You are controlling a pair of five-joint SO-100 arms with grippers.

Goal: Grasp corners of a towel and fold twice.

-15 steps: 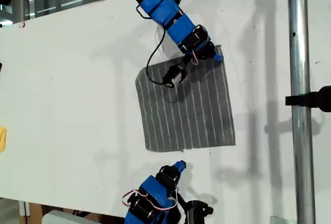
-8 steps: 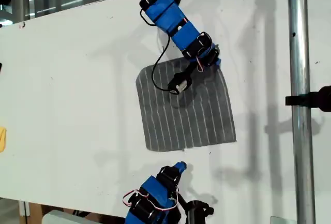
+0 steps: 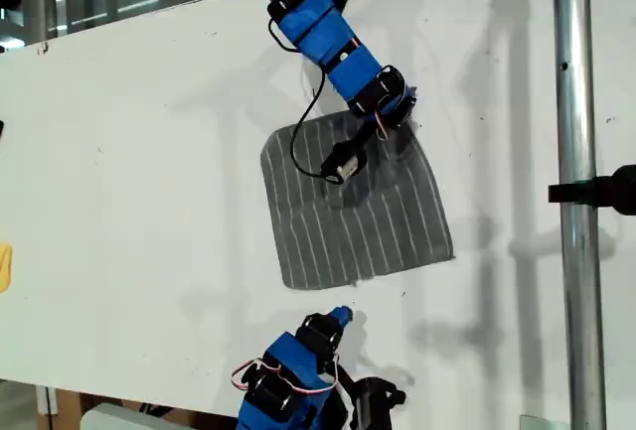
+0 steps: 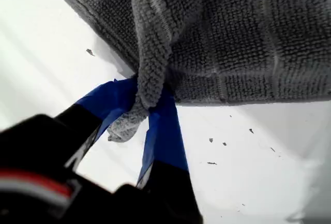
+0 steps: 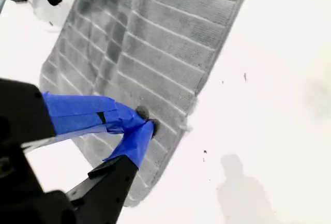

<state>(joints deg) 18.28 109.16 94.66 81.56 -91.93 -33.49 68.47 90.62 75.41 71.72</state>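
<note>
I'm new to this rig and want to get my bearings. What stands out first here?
The grey striped towel lies mid-table. My first gripper, at the exterior view's top, has pinched a corner of it. My second gripper waits shut near the towel's opposite edge.

Our first gripper (image 4: 147,107) has its two blue-taped jaws pinched together on a bunched fold of cloth. Its arm (image 3: 333,38) reaches down from the exterior view's top. Our second gripper (image 5: 142,123) hangs with its blue jaw tips meeting, nothing held between them.
</note>
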